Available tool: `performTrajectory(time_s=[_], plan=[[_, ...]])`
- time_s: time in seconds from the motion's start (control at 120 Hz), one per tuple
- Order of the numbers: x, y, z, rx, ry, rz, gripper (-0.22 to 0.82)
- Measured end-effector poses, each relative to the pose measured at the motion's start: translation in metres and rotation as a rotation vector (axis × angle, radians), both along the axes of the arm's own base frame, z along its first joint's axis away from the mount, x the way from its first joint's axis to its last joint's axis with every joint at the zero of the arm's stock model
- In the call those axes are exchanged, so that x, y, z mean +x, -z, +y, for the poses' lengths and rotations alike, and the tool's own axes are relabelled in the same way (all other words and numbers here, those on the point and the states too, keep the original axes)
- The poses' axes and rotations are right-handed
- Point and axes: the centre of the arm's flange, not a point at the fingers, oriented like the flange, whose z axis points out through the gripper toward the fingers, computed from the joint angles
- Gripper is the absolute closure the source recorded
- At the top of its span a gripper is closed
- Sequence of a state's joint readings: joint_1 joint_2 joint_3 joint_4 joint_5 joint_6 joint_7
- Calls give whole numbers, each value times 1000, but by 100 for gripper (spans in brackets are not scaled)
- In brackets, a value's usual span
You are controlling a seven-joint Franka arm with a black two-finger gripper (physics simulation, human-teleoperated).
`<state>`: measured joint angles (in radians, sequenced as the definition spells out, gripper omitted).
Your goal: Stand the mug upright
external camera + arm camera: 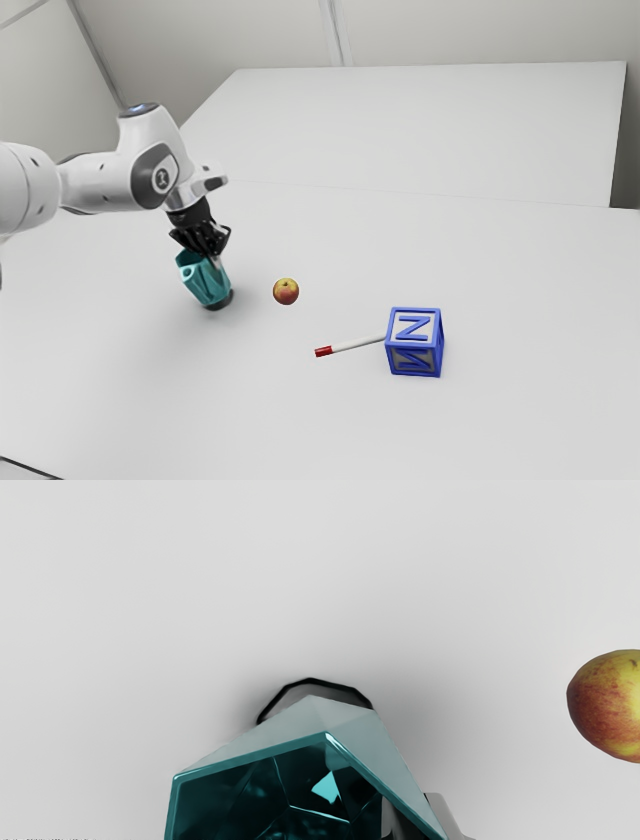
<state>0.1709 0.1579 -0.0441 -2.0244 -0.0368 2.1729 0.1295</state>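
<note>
The gripper [214, 258] is at the teal mug [207, 283], low over the table. The mug leans, its open rim toward the exterior view's upper left and its dark base low at the table. In the wrist view the gripper [414, 816] pinches the side wall of the mug [345, 720], one finger inside the opening and the other against the outside. The lower part of the mug's opening is cut off there.
A red-yellow apple [286, 291] lies on the table [480, 260] a little toward the exterior view's right of the mug. Farther that way are a white marker [355, 344] with a red cap and a blue letter block [415, 342].
</note>
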Motion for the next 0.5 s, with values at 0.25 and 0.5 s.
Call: performTrajectory(time_s=[0.25, 0.5], plan=[[1, 10, -1, -1, -55, 14, 75], [2, 4, -7, -7, -78, 6, 30]])
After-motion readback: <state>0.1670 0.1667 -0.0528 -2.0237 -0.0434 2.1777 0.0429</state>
